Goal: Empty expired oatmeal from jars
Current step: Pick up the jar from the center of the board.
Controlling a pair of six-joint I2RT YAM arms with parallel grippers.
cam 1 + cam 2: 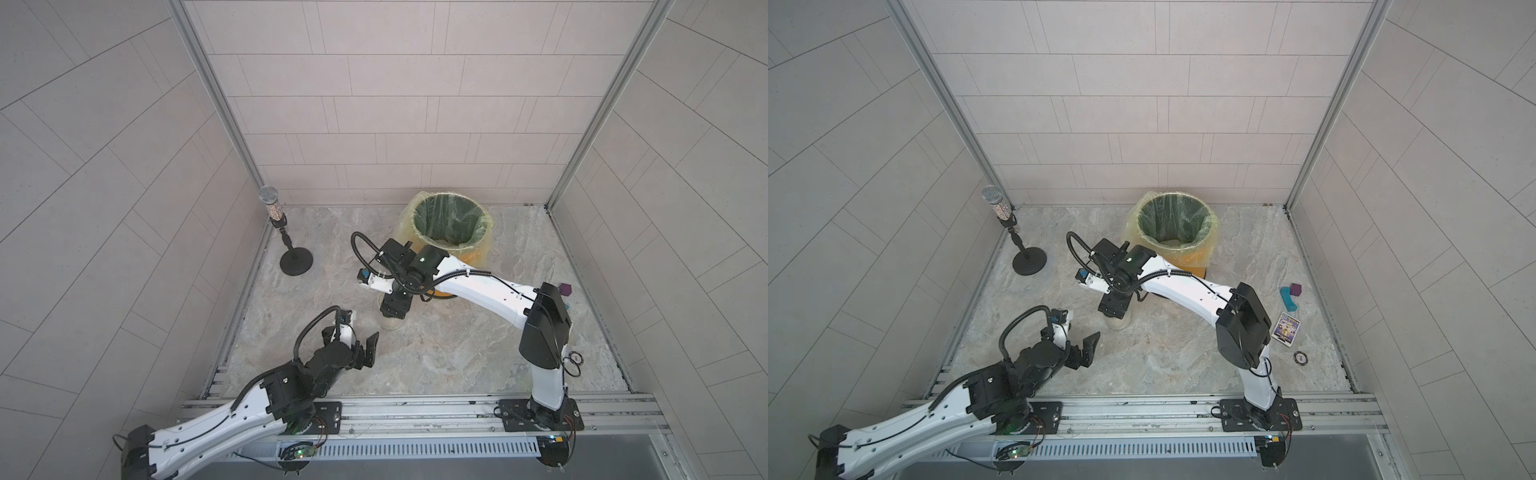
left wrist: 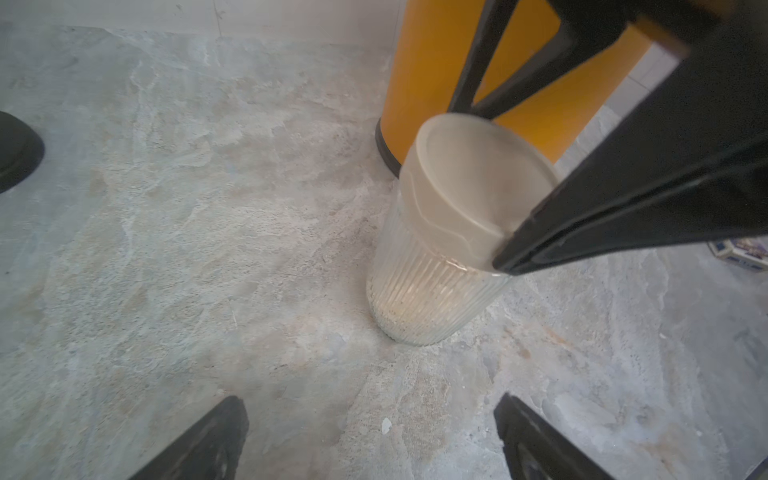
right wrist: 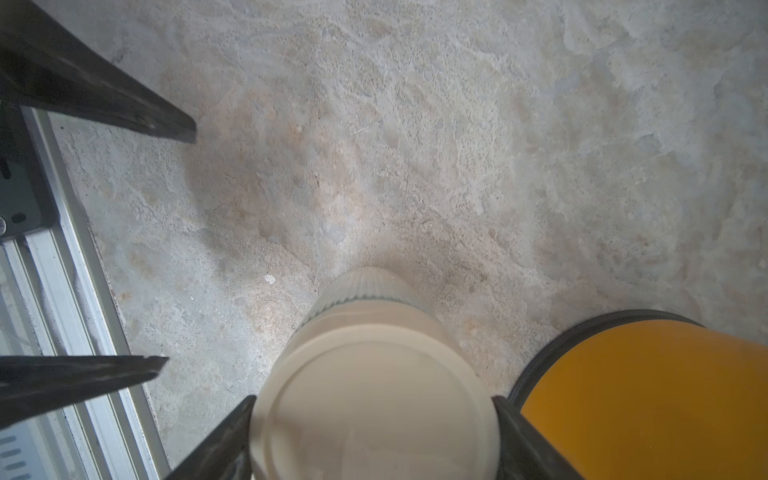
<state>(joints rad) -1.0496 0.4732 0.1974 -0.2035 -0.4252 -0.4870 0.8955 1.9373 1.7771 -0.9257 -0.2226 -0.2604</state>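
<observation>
— Where is your jar now?

— Your jar (image 2: 428, 291) stands straight up on the table (image 2: 166, 249), just beside the orange bin (image 3: 644, 395). It is clear glass with little lines down its side. Its round cream lid (image 2: 465, 178) sits on top.

— What is your right gripper doing?

— Your right gripper (image 3: 373, 401) is right over the jar. Its two black fingers (image 3: 519, 436) are spread wide, one on each side of the lid. Both press on the lid's edge, so it has hold of the lid.

— And your left gripper?

— Your left gripper (image 2: 370, 401) is near the jar, on the side away from the bin, but not touching it. Its fingers (image 2: 199, 440) are wide apart, and there is nothing between them.

— Where is the oatmeal?

— In both top views you can see a small pale heap of oatmeal (image 1: 441, 240) at the bottom of the bin, inside the plastic bag (image 1: 406, 226). Only a thin bit of grainy stuff shows at the bottom of the jar. One pale crumb (image 2: 386, 426) lies on the table close to the jar.
</observation>
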